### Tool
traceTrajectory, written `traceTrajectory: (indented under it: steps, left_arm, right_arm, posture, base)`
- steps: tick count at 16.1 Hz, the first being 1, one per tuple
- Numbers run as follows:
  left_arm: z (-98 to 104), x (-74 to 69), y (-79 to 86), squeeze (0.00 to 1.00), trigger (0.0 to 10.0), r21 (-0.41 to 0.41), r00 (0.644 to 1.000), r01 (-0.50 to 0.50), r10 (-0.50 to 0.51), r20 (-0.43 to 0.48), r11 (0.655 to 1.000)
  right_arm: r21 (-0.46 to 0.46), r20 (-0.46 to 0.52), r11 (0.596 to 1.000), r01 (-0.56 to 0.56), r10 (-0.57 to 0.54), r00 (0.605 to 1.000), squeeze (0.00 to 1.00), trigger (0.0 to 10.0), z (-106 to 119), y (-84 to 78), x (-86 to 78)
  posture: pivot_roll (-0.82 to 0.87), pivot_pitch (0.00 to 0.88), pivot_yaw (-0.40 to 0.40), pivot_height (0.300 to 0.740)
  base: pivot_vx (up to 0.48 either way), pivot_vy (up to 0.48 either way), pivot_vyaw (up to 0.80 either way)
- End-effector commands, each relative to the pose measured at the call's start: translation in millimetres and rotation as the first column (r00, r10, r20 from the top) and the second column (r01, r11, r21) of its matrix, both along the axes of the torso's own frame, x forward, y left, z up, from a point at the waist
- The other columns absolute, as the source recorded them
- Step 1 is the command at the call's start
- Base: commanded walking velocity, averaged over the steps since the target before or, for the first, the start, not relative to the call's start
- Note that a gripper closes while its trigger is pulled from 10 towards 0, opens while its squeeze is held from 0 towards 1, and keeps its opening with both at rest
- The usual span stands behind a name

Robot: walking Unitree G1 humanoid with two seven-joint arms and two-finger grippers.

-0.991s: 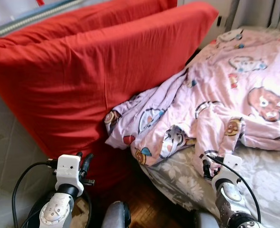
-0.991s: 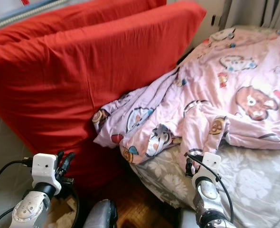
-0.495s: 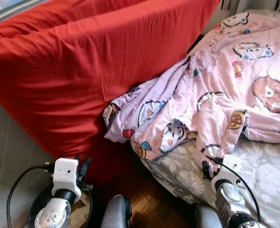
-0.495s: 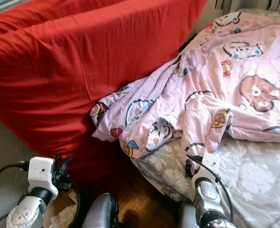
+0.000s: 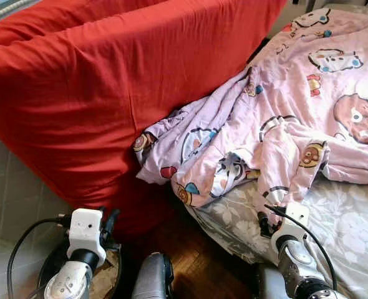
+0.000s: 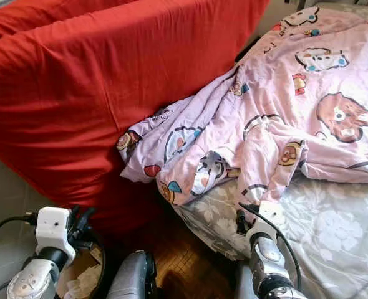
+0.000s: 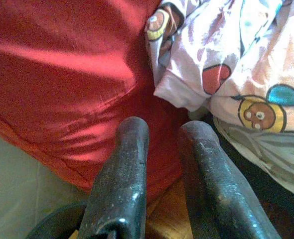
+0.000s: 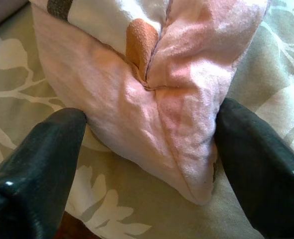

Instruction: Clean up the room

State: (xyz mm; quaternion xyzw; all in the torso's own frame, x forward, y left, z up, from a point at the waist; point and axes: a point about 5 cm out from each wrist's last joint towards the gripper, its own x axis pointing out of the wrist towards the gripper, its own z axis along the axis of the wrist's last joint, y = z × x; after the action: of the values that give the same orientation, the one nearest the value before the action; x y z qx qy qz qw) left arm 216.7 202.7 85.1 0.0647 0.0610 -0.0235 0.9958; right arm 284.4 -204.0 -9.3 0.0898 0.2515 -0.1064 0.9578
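- Straddling a hanging corner of the pink blanket [image 8: 152,104], the right gripper [image 8: 147,144] stands wide open at the bed [image 5: 352,237] edge.
- Left gripper [image 7: 162,149] hangs nearly closed, empty, near the red cushion [image 5: 109,93].

1. No words, numbers, brand names or signs can be read anywhere.
2. The pink blanket [image 5: 309,93] carries only printed cartoon pictures, bears and round faces, with no lettering.
3. The grey sheet [image 5: 352,230] on the bed bears a white flower pattern, no writing.
4. The red cover [image 5: 109,93] is plain, without a label.
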Motion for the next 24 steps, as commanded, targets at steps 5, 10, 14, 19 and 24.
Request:
traceTrajectory:
  steps: [5,10,14,19,24]
  left_arm:
    - [-3,-1.5,-1.0,0.00,10.0,-0.004,1.000,0.003,-0.003,-0.025,1.000]
    - [-5,1.9,-4.6,0.00,10.0,-0.017,1.000,0.000,0.000,-0.023,1.000]
    - [-8,1.0,-4.2,0.00,10.0,-0.022,1.000,-0.008,0.008,-0.029,1.000]
    - [-13,10.0,-4.6,0.00,10.0,-0.023,0.999,-0.015,0.014,-0.035,1.000]
    - [-28,26.1,-0.5,0.00,10.0,-0.024,0.998,-0.033,0.032,-0.058,0.999]
  right_arm:
    - [-0.005,-0.042,1.000,-0.016,0.016,0.999,0.00,0.0,-6,1.2,-4.7]
    - [-0.017,-0.031,0.999,-0.030,0.030,0.999,0.00,0.0,0,1.1,1.4]
    - [-0.004,-0.039,0.999,-0.049,0.049,0.998,0.00,0.0,-2,6.1,1.6]
    - [0.006,-0.025,0.998,-0.065,0.065,0.998,0.00,0.0,2,11.2,6.5]
    - [0.000,0.056,0.997,-0.076,0.076,0.996,0.00,0.0,16,9.2,18.9]
  posture:
    - [0.17,0.171,0.143,0.610]
    - [0.16,0.150,0.123,0.610]
    - [0.16,0.138,0.114,0.610]
    - [0.14,0.096,0.101,0.610]
    - [0.10,0.020,0.100,0.610]
  base:
    - [0.000,0.000,0.00]
    - [0.000,0.000,0.00]
    - [0.000,0.000,0.00]
    - [0.000,0.000,0.00]
    - [0.000,0.000,0.00]
